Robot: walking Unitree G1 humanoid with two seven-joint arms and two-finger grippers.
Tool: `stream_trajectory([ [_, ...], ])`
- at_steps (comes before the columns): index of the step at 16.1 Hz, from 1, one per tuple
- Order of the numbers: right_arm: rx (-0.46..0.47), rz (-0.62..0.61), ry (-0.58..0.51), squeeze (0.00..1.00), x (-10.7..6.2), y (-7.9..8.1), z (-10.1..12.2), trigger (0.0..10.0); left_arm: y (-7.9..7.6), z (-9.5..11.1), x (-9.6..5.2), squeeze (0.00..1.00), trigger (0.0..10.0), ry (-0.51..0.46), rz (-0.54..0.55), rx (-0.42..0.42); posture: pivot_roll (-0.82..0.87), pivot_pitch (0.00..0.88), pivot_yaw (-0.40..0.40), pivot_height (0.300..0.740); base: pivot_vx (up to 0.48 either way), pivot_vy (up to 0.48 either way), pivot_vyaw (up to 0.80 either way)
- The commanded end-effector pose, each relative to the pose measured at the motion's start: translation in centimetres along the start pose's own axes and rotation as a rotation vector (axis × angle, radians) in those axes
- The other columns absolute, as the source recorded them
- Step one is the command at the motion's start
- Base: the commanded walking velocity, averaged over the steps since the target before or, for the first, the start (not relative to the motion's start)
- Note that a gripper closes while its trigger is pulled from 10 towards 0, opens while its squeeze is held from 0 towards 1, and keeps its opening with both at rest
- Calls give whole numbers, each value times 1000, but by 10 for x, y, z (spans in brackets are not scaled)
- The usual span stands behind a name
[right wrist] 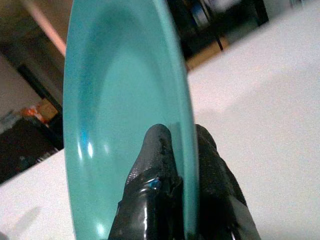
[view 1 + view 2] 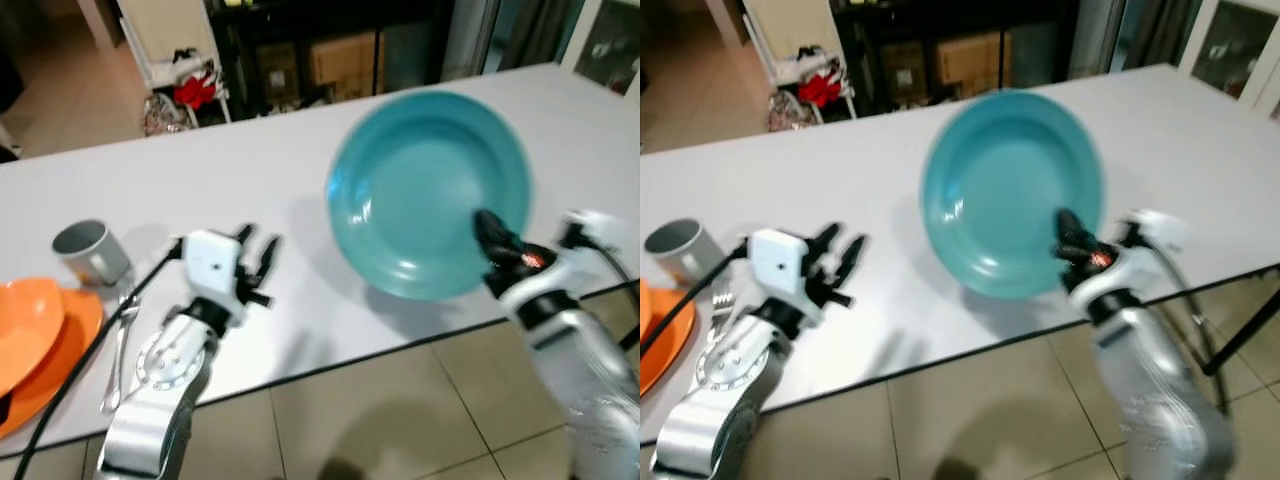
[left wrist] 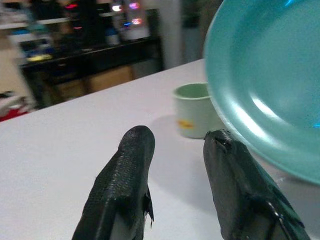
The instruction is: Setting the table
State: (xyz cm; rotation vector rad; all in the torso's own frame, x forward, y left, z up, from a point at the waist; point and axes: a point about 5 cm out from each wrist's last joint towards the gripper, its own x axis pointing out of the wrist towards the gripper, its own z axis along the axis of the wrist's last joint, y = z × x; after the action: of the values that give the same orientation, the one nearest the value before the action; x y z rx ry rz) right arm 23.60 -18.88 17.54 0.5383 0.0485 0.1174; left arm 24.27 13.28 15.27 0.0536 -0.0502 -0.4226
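A large teal plate (image 2: 430, 190) hangs tilted above the white table (image 2: 250, 170), its hollow side facing me. My right gripper (image 2: 495, 240) is shut on the plate's lower right rim; in the right wrist view one finger (image 1: 155, 165) lies on each side of the rim. My left gripper (image 2: 255, 262) hovers open over the table's front left part, holding nothing. Past its fingers (image 3: 130, 170) in the left wrist view stands a pale green cup (image 3: 192, 110) beside the teal plate (image 3: 270, 85). Two stacked orange plates (image 2: 40, 330) lie at the far left.
A grey cup (image 2: 90, 250) stands behind the orange plates, and cutlery (image 2: 120, 350) lies beside them near the front edge. Beyond the table's far edge are dark shelves with cardboard boxes (image 2: 340, 60). Tiled floor (image 2: 380, 420) lies below me.
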Motion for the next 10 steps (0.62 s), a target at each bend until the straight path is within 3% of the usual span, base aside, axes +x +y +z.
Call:
stream_trajectory([
  [1,142,24,11,0,1,0,1,10000,2,8,-7,0,10000,15,-78,5,-59,0,88,740,0,0,0],
  [5,303,-26,113,0,-2,-11,-7,10000,-9,10,-12,0,10000,80,-235,-1,-75,0,95,740,0,0,0],
  [8,258,-56,306,0,-7,-15,-20,10000,-7,7,-14,0,10000,115,-246,16,-89,0,104,740,0,0,0],
  [10,320,-131,402,0,-13,-23,-28,10000,-9,6,-15,0,10000,141,-276,31,-82,0,95,740,0,0,0],
])
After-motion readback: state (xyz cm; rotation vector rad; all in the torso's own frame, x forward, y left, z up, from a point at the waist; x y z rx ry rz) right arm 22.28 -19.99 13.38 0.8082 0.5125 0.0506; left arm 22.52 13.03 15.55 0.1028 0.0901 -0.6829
